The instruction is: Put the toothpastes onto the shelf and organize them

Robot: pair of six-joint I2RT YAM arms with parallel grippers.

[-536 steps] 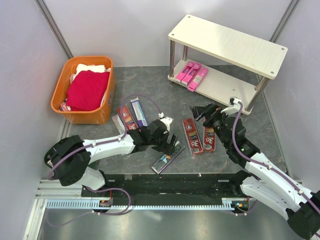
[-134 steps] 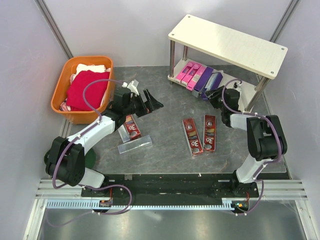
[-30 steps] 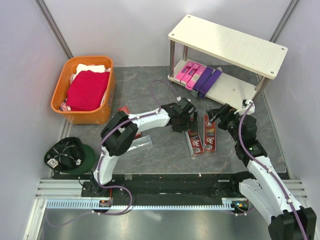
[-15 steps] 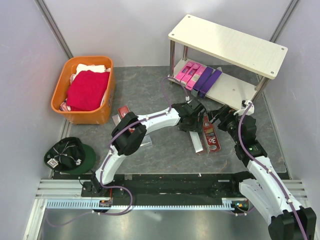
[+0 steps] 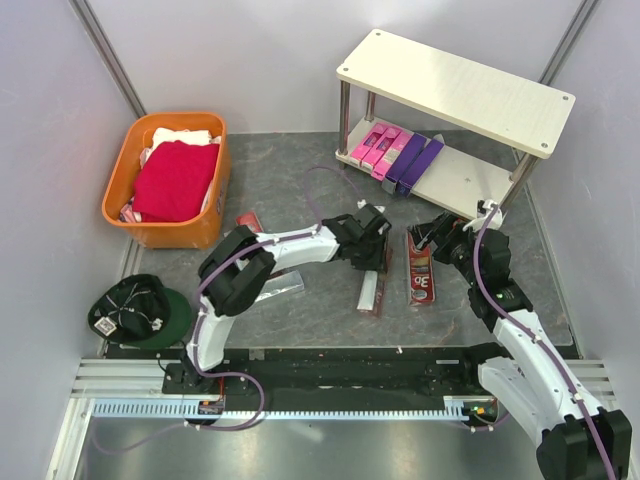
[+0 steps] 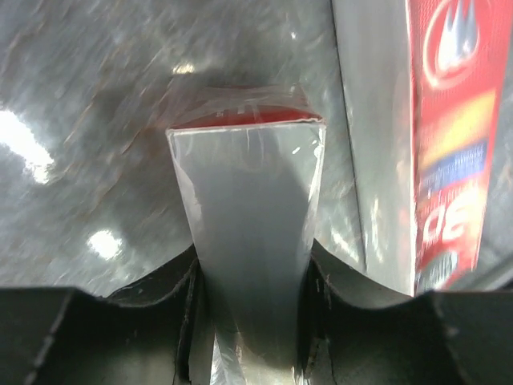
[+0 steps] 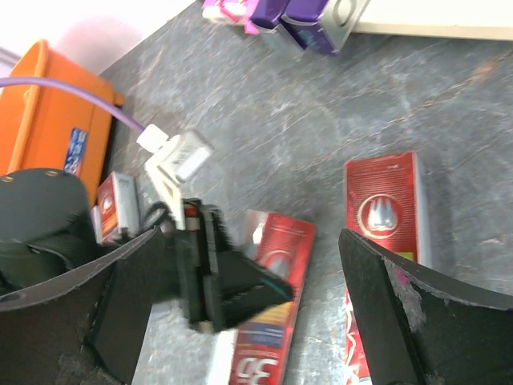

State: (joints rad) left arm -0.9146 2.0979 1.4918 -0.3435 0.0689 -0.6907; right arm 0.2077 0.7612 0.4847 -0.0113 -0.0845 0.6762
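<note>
Cap of black fabric with a green brim [image 5: 130,312] lies nearest, at the left of the grey mottled table [image 5: 300,190]. Beyond it a silver-grey slim carton [image 5: 275,290] lies flat, just beside the left arm's elbow.

Left gripper [image 6: 250,317]: fingers pinched on two opposite long faces of a dark red toothpaste carton [image 5: 371,292]. This carton sits at table centre, turned on edge. Its narrow silver-grey face is toward the wrist camera and its red end is far. Cannot tell whether it is lifted off the table.

Just to its right, not touching, a second dark red carton with white lettering [image 5: 420,275] lies flat, face up. Right gripper [image 5: 430,235] hangs over that carton's far end, fingers spread wide, holding nothing.

Behind the left arm, the end of a third dark red carton [image 5: 246,220] shows. Further left, an orange plastic basket [image 5: 125,180] holds red and white folded cloths [image 5: 175,175].

Farthest, right of centre: cream wooden two-tier shelf [image 5: 465,182] on round metal legs. At the left end of its lower board lie three pink cartons [image 5: 380,148] and two purple cartons [image 5: 418,162], side by side and touching.
</note>
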